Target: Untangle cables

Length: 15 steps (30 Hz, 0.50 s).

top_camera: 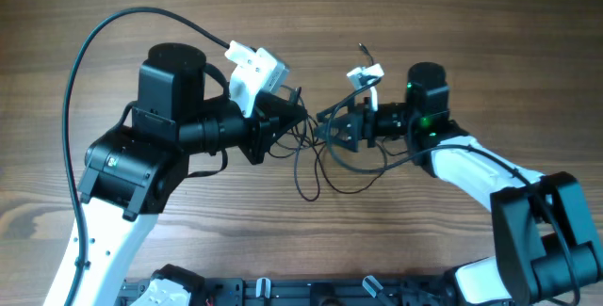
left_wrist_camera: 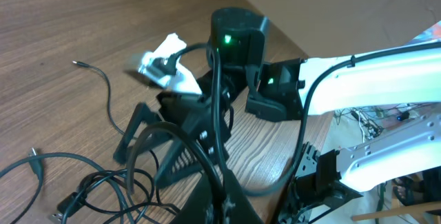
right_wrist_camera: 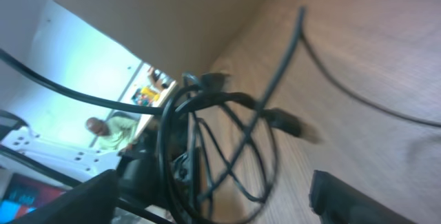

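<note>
Hanging limp, the cables (top_camera: 311, 141) looked light, thin and floppy. Left gripper (top_camera: 287, 122) was pinched shut on them; right gripper (top_camera: 332, 129) fingers stood apart. A plug (left_wrist_camera: 77, 63) looked best to grab.

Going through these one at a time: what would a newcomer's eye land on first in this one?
The two arms meet almost nose to nose at the middle of the wooden table, with the left gripper shut and the right gripper open, facing it. Between and just below them sprawls a loose tangle of thin black cables, its loops spilling toward the near edge.
</note>
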Tool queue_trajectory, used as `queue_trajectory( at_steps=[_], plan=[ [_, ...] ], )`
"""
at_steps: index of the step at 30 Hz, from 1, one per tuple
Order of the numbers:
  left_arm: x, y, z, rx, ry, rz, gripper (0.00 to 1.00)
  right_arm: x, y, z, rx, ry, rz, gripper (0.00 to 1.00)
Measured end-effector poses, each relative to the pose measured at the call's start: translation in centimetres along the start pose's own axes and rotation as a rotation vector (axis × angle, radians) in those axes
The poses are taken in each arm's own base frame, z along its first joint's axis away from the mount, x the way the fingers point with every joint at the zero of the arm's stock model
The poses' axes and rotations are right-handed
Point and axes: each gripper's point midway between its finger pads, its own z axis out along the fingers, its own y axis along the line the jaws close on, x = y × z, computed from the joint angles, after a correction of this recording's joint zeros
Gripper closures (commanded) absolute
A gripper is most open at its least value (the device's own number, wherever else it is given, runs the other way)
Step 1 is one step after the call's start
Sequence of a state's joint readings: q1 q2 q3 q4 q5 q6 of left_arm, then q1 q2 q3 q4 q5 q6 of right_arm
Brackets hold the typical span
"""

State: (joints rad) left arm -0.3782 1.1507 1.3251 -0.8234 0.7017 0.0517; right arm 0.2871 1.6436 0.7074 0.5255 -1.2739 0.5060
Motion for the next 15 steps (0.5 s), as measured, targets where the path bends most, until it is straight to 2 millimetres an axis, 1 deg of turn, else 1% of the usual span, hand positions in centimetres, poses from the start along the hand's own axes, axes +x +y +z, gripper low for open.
queue_trajectory(
  at_steps=[2,3,4,6,7,8,9,11,12,13,14,15],
  plan=[
    [0.0,0.0,0.0,0.000,0.000,0.000,0.96,0.3,-0.1,1.1,0.020,0.006,0.023,0.67],
    [0.0,0.0,0.0,0.000,0.000,0.000,0.96,0.3,-0.4,1.4,0.045,-0.002,0.037,0.84],
    [0.0,0.0,0.0,0.000,0.000,0.000,0.96,0.1,-1.1,1.7,0.091,-0.021,0.067,0.95],
    [0.0,0.0,0.0,0.000,0.001,0.000,0.96,-0.2,-3.2,1.5,0.205,-0.068,0.146,0.95],
    [0.1,0.1,-0.1,-0.005,0.002,-0.004,0.96,-0.2,-4.5,1.1,0.271,-0.092,0.192,0.95],
    [0.1,0.5,-0.1,-0.016,0.003,-0.011,0.96,-0.2,-5.3,0.7,0.311,-0.108,0.220,0.95],
    [0.3,1.8,-0.6,-0.071,0.004,-0.038,0.96,-0.5,-7.0,-0.7,0.392,-0.151,0.273,0.96],
    [0.4,4.1,-2.0,-0.159,-0.013,-0.078,0.96,-0.1,-9.4,-3.5,0.486,-0.191,0.377,0.95],
    [0.2,5.7,-3.5,-0.227,-0.044,-0.105,0.96,0.0,-11.1,-6.4,0.555,-0.239,0.446,0.95],
    [-0.1,6.8,-4.8,-0.277,-0.075,-0.119,0.96,0.2,-12.4,-9.2,0.612,-0.285,0.507,0.95],
    [-0.3,8.1,-6.7,-0.343,-0.116,-0.143,0.96,0.3,-13.0,-10.8,0.638,-0.311,0.540,0.95],
    [-0.4,8.9,-7.8,-0.379,-0.138,-0.158,0.96,0.4,-13.5,-12.3,0.656,-0.336,0.563,0.96]
  ],
)
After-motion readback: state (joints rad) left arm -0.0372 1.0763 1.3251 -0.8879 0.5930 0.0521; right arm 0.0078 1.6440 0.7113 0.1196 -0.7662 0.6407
